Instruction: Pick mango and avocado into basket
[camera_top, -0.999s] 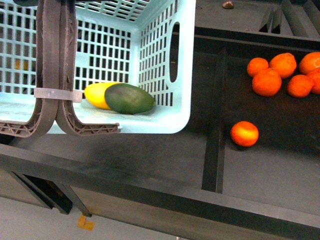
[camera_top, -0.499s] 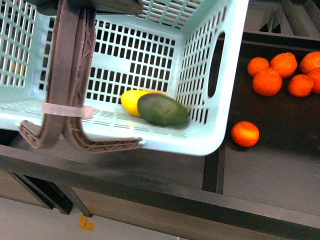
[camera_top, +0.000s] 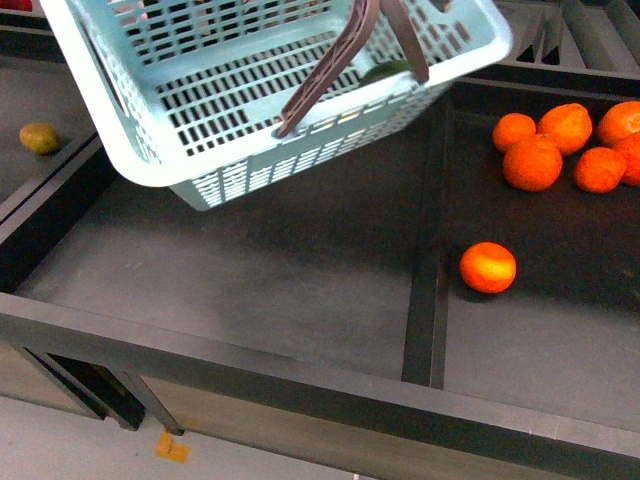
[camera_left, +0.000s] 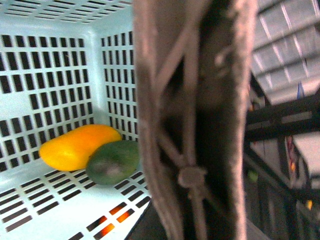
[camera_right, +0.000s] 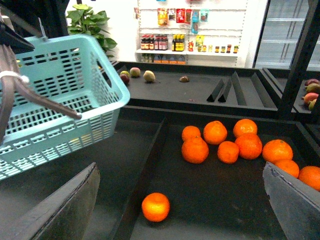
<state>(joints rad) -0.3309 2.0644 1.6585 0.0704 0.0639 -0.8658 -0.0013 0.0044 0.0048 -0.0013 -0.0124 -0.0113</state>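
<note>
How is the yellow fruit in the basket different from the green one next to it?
The mango is bright yellow-orange; the avocado is dark green with a dull pale patch. The mango looks longer and slimmer; the avocado looks shorter and rounder. The mango lies closer to the basket wall; the avocado lies in front of it, covering one end. Both are smooth, lie on the slotted floor, and touch each other.
</note>
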